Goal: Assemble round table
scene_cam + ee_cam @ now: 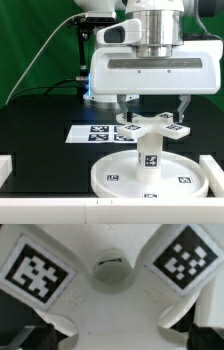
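The large rimmed round disc (112, 176) lies flat on the black table near the front. The short post (149, 152) stands upright in its middle, with the cross-shaped piece (152, 125) sitting on top of it. My gripper (154, 106) hangs straight over the cross-shaped piece, fingers spread wide with a tip above each side, holding nothing. In the wrist view the cross-shaped piece (112, 308) fills the picture, two tagged arms and the post below in the gap between them showing. The dark fingertips (32, 336) sit at the two corners, either side of the cross's centre, at the gaps between its arms.
The marker board (92, 132) lies flat behind the disc, partly hidden by the cross-shaped piece. A white border block (5, 168) stands at the exterior view's left and another (216, 170) at its right. A green backdrop closes the rear.
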You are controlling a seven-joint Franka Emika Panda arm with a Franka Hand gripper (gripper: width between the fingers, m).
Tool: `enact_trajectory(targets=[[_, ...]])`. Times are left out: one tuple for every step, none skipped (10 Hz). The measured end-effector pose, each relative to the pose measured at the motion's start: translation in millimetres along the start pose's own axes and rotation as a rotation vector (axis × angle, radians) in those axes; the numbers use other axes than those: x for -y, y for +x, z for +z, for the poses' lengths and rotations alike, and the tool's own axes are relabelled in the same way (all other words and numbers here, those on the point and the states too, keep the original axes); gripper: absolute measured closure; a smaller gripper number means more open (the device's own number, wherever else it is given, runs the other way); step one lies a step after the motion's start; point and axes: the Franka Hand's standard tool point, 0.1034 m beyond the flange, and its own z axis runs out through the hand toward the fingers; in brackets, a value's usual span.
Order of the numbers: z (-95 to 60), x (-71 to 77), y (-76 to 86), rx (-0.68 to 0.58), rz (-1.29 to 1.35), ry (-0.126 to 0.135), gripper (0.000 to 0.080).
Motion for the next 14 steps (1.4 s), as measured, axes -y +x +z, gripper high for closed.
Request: enact_trajectory(targets=[[1.9, -1.5, -0.9, 0.002, -0.013, -0.003, 0.0151], [4.0, -4.2, -1.7, 0.004, -0.017, -0.006, 0.0151], [4.7, -4.5, -2.0, 0.004, -0.015, -0.007, 0.0151], [4.7, -4.6, -2.0, 0.004, -0.015, -0.007, 0.0151], [4.7, -4.6, -2.0, 0.004, -0.013, -0.007, 0.0259], [4.7, -4.6, -2.0, 0.004, 0.021, -0.007, 0.0365], [4.7, -4.6, -1.9, 0.004, 0.022, -0.007, 0.0365], [4.7, -4.4, -2.0, 0.004, 0.050, -0.005, 0.0363], [4.5, -4.2, -1.8, 0.003, 0.155, -0.004, 0.0363], [5.0, -3.1, 0.0, -0.003, 0.262, -0.005, 0.0363], [5.3, -3.0, 1.2, -0.008, 0.368, -0.009, 0.0363], [5.2, -3.6, 1.0, -0.008, 0.457, -0.010, 0.0363], [5.2, -4.0, 0.7, -0.006, 0.535, -0.009, 0.0363], [5.2, -4.6, 0.4, -0.003, 0.634, -0.010, 0.0363]])
